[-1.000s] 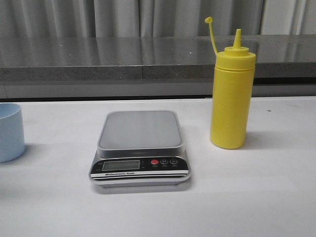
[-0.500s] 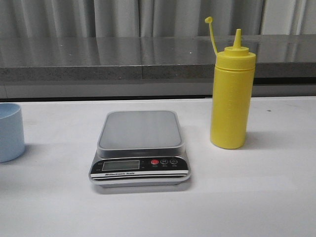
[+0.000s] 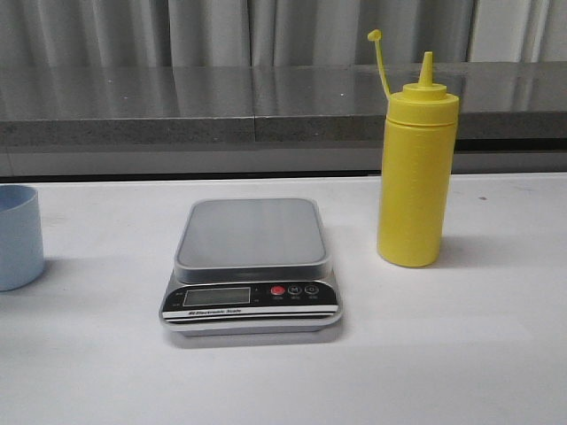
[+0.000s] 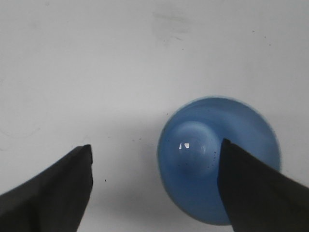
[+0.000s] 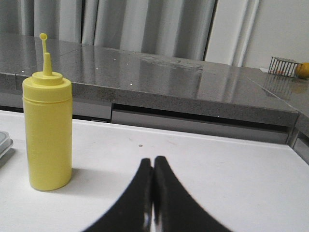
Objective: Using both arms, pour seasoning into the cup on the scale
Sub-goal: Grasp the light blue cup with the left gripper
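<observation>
The grey scale (image 3: 252, 235) sits mid-table with nothing on its platform. To its right the yellow seasoning bottle (image 3: 416, 177) stands upright, its cap hanging off on its tether. The pale blue cup (image 3: 18, 235) stands at the table's far left edge, cut off by the frame. Neither arm shows in the front view. The left wrist view looks straight down into the cup (image 4: 198, 145). My left gripper (image 4: 155, 145) is open above it, with one finger over the cup's far side and the other over bare table. My right gripper (image 5: 153, 162) is shut and empty, well above the table, apart from the bottle (image 5: 48, 135).
A grey stone ledge (image 3: 177, 106) runs along the back of the white table, with curtains behind it. A wire basket (image 5: 285, 65) with an orange item sits far back on the ledge. A corner of the scale (image 5: 4, 140) shows beside the bottle.
</observation>
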You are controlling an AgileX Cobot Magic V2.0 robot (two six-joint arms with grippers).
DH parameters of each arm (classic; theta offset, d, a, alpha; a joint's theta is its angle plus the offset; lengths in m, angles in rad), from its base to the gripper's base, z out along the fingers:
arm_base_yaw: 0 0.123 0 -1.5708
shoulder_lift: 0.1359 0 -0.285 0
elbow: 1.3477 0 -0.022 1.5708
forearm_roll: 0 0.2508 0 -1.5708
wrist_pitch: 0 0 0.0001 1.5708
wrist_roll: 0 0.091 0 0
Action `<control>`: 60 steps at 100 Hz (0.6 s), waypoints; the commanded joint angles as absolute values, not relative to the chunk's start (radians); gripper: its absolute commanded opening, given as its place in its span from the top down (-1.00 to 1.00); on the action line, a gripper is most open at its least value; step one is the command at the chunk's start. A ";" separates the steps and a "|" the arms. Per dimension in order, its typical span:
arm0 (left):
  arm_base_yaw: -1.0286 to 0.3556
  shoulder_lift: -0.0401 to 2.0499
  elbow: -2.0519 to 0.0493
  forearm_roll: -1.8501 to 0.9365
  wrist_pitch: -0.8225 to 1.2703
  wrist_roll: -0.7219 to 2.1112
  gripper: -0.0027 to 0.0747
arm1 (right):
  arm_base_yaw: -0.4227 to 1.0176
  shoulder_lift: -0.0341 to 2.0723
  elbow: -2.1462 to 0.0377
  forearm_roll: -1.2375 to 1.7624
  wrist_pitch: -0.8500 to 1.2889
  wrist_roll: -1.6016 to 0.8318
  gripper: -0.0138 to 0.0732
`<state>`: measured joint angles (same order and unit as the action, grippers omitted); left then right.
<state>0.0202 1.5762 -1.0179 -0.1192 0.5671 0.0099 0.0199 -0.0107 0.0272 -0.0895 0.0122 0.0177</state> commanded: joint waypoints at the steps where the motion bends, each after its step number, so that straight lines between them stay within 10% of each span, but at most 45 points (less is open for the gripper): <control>1: 0.021 1.570 -1.056 -0.131 0.522 0.000 -0.40 | 0.012 -0.026 0.028 -0.100 -0.060 0.018 0.96; 38: 0.021 1.652 -1.056 -0.131 0.520 0.000 -0.37 | 0.012 -0.026 0.028 -0.100 -0.060 0.018 0.96; 60: 0.021 1.652 -1.056 -0.131 0.498 0.000 0.34 | 0.012 -0.026 0.028 -0.100 -0.060 0.018 0.96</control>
